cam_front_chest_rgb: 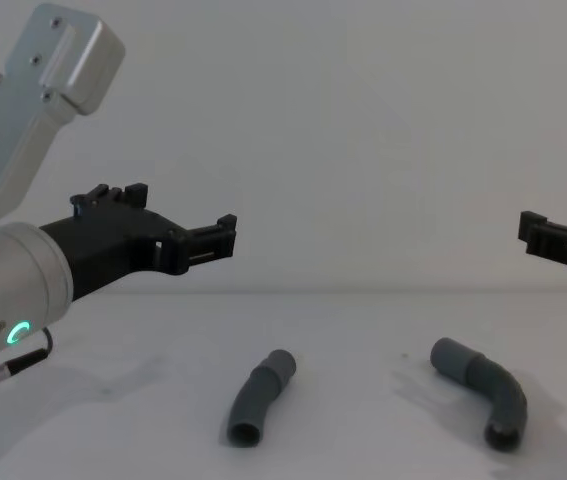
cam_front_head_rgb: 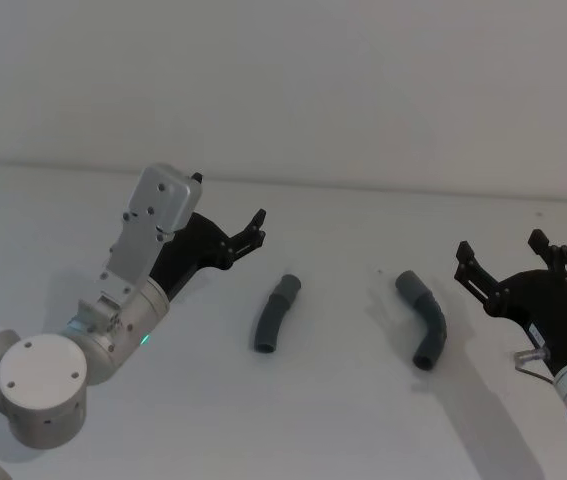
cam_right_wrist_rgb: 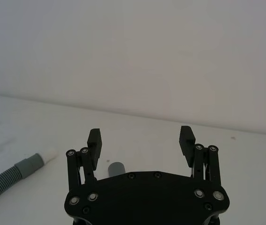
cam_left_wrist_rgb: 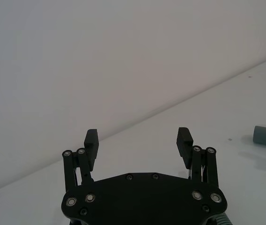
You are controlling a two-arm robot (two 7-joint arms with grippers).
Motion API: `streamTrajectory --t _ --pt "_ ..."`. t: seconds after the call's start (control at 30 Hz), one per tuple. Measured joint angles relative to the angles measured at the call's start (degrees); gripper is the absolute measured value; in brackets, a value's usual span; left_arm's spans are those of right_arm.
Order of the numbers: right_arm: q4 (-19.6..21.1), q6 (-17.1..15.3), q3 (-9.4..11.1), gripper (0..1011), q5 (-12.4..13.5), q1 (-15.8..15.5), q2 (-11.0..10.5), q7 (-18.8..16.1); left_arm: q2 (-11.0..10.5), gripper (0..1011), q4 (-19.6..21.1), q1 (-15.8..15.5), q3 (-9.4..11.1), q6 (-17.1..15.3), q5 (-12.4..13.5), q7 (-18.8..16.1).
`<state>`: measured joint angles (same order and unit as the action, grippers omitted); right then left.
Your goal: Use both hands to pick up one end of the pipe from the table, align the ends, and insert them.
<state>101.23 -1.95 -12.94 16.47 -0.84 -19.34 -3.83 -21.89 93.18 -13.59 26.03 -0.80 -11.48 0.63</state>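
Two dark grey, gently bent pipe pieces flat on the white surface (cam_front_head_rgb: pixel 343 420), apart from each other and untouched: the left pipe piece (cam_front_head_rgb: pixel 276 315) near the middle, the right pipe piece (cam_front_head_rgb: pixel 423 320) to the right of it. Left claw (cam_front_head_rgb: pixel 253 228) up in the air, left of the left pipe piece, released, fingers wide apart, nothing between them. Right claw (cam_front_head_rgb: pixel 500 250) right of the right pipe piece, near it, also released and empty, above the surface.
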Motion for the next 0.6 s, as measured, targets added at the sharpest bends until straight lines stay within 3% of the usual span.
streamTrajectory --t 0.6 --pt "0.00 0.00 0.00 1002 0.00 0.00 0.00 0.00 0.00 1001 0.00 0.00 0.00 0.00 0.00 0.00"
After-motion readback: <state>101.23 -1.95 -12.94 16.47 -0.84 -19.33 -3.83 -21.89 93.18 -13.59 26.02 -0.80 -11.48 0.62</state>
